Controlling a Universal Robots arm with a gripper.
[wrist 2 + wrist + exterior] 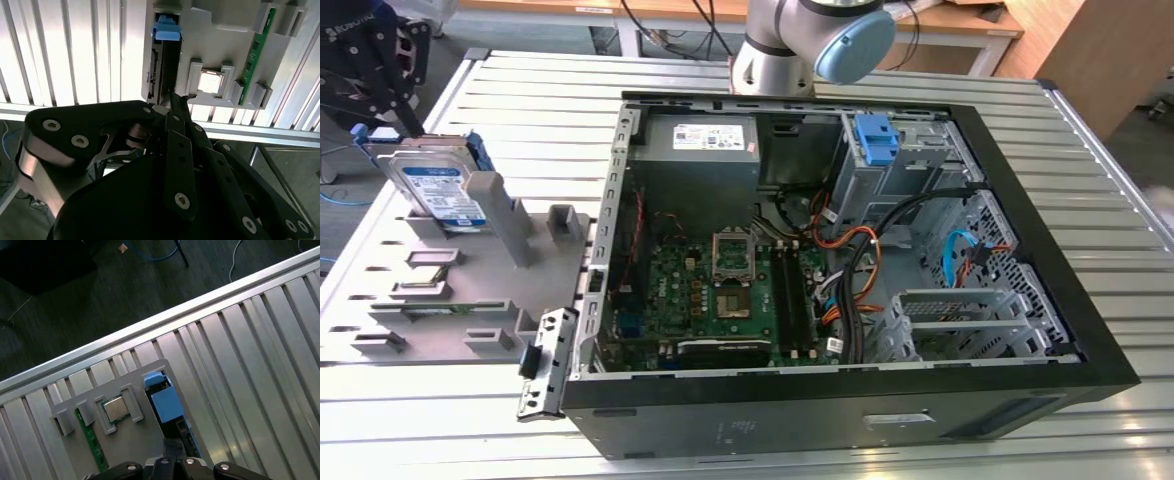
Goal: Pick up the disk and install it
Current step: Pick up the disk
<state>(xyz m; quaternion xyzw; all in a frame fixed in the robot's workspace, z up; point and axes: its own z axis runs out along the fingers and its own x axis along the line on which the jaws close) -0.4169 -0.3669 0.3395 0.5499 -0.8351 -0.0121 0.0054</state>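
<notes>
**Claw poised at the disk's upper edge: the pick wants a square, straight grip**

Black claw (176, 100) linkage sits closest to the lens in the second wrist view. Its tips reach the end of the disk (162, 65), which is seen edge-on there, with its blue bracket (166, 28) at the far end. The claw is together, not clamped on the drive.

In the exterior view the disk stands upright on its edge in a slot of the grey parts fixture (454, 290), at about ten o'clock. A grey post (500, 215) is just beside its labelled face. The fixture lies on the slatted aluminium surface (534, 100), at nine o'clock from the open computer case (854, 400). A processor chip (210, 82) and a green memory stick (255, 55) sit in neighbouring pockets of the fixture.

The step in hand looks like the pick itself, with the drive not yet out of its slot. To do it well, I judge the claw should centre on the drive's thickness and press on its two flat faces, not on the plastic bracket, which may flex. A lift in line with the slot would matter as well, since any tilt could wedge the drive against the post or drag the light fixture along.
</notes>
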